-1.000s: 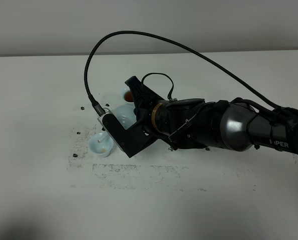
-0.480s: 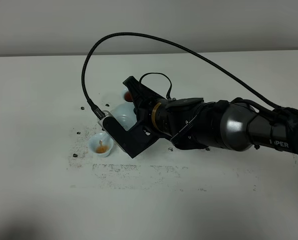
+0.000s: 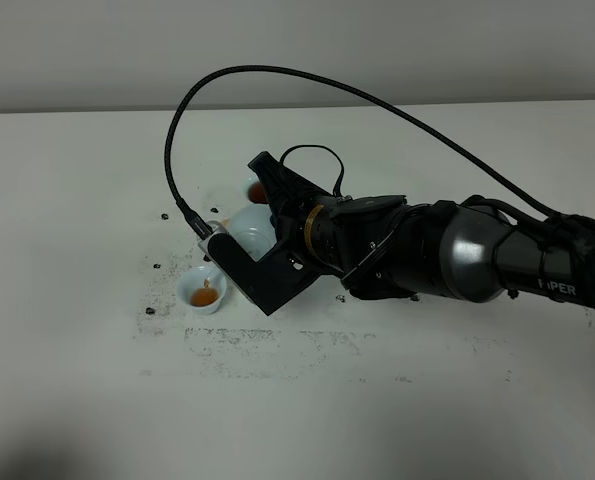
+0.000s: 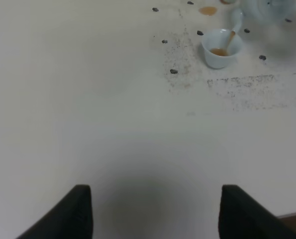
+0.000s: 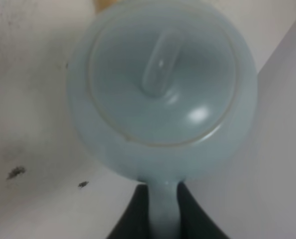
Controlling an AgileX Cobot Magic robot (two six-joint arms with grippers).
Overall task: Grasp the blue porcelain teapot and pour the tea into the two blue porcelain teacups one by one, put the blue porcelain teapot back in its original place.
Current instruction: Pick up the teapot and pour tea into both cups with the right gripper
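And the right end effector [image 5: 162, 215] is pinching the teapot [image 5: 162, 84] handle, tea [image 4: 229, 40] streaming into a cup [image 3: 185, 290], "PIPER" on that arm [image 3: 477, 255], left end effector [image 4: 155, 201] spread wide.

Blue porcelain teapot [image 5: 162, 99], handle between the jaws: smooth, glossy glaze. Table [image 4: 113, 124] beneath: matt white, gritty specks.

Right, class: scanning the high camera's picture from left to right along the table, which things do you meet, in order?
First the teacup holding some tea → blue porcelain teapot → right arm. The other teacup overlaps the teapot's span, so it is left out.
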